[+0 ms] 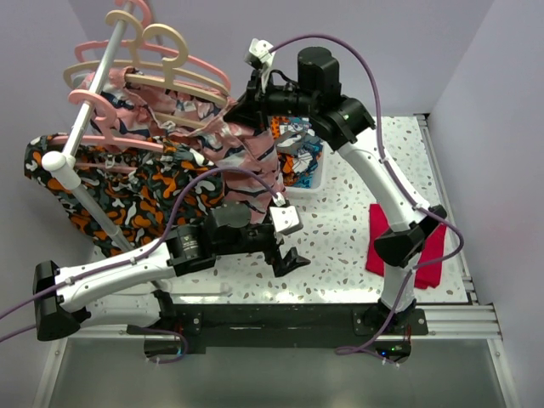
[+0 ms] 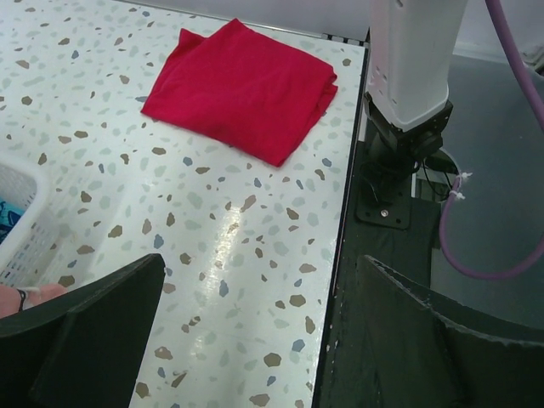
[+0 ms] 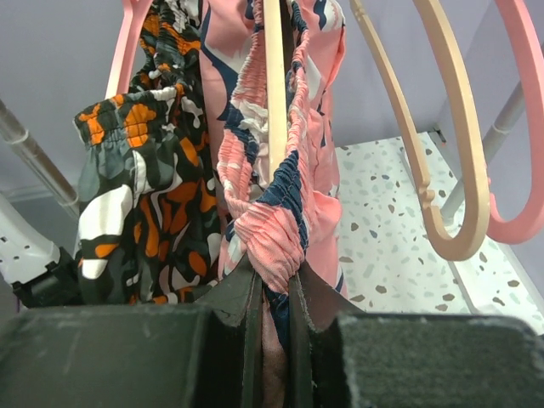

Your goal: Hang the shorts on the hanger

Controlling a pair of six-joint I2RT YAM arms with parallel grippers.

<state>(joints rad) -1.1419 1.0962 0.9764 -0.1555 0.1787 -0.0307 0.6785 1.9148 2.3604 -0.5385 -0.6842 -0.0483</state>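
Observation:
The salmon-pink shorts (image 1: pixel 248 157) with navy and white print hang at the rack, their elastic waistband (image 3: pixel 270 223) stretched round the arm of a tan hanger (image 3: pixel 274 93). That hanger (image 1: pixel 189 87) hangs from the rack's rod among other hangers. My right gripper (image 3: pixel 274 276) is shut on the bunched waistband just below the hanger arm; in the top view it (image 1: pixel 255 106) is high up beside the shorts. My left gripper (image 2: pixel 259 272) is open and empty, well above the speckled table; in the top view it (image 1: pixel 287 257) is below the hanging shorts.
A black-orange-white garment (image 1: pixel 127 191) hangs left of the shorts. Pink hangers (image 1: pixel 140 38) and a second tan hanger (image 3: pixel 450 136) crowd the rod (image 1: pixel 89 110). A white basket (image 1: pixel 310 174) stands mid-table. A folded red cloth (image 2: pixel 242 85) lies by the right arm's base (image 2: pixel 412 68).

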